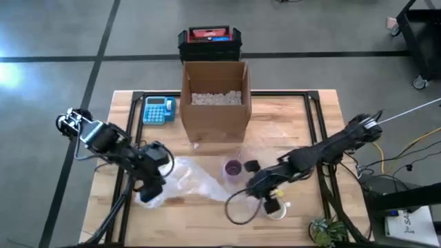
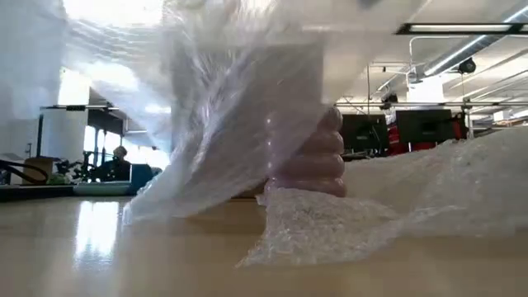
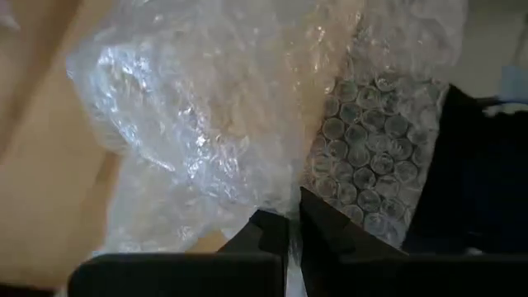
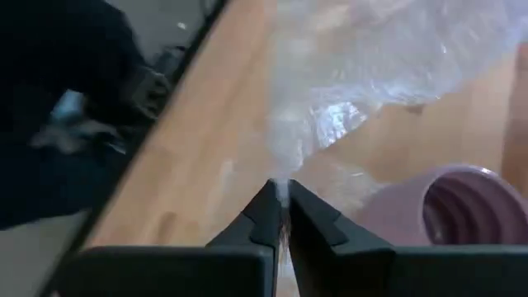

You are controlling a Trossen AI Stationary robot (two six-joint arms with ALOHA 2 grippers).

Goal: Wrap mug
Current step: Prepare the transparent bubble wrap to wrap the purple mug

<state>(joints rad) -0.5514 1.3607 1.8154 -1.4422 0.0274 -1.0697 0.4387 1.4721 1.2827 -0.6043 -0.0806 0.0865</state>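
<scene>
Left gripper [image 1: 153, 187], lower left: pinched shut on bubble wrap [image 1: 196, 180]. Mug [image 1: 233, 167], purple, centre, upright on the sheet. Right gripper [image 1: 262, 187], right of centre: clamped on the wrap's edge. Step: folding wrap over the mug; next, probably draw both edges across together.

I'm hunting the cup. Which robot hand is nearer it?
The right hand, pinching the clear bubble wrap beside the ribbed purple mug; the left hand grips the wrap farther off.

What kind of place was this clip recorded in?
Likely a workshop or lab packing bench: a wooden table on concrete floor, a cardboard box of packing peanuts, bubble wrap, and monitors behind.
</scene>
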